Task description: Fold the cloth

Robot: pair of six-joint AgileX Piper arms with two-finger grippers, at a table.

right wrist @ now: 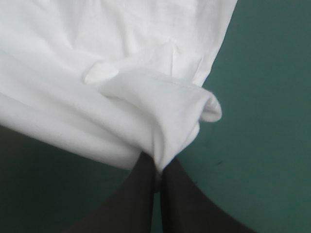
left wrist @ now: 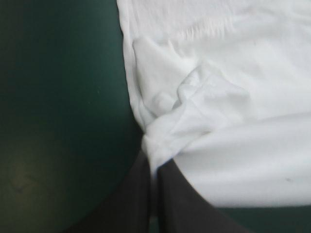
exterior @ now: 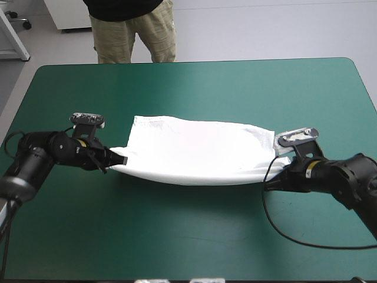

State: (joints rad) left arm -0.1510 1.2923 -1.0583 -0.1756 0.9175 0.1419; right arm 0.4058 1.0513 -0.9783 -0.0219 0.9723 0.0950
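Pinching near corners of the cloth with left gripper [left wrist: 154, 170] and right gripper [right wrist: 158, 171], both nearly pressed together. Looks soft, light, floppy; best held at bunched corners.

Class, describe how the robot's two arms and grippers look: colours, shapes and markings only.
The left arm and right arm are black with rounded joints and a yellow band near each wrist. The left gripper and right gripper each have two broad black curved fingers.

Looks like a robot lab: teal-green covered bench [exterior: 194, 76] on bare pale floor [exterior: 265, 29], white cabinet [exterior: 70, 15] and a castor [exterior: 25, 23] beyond it.
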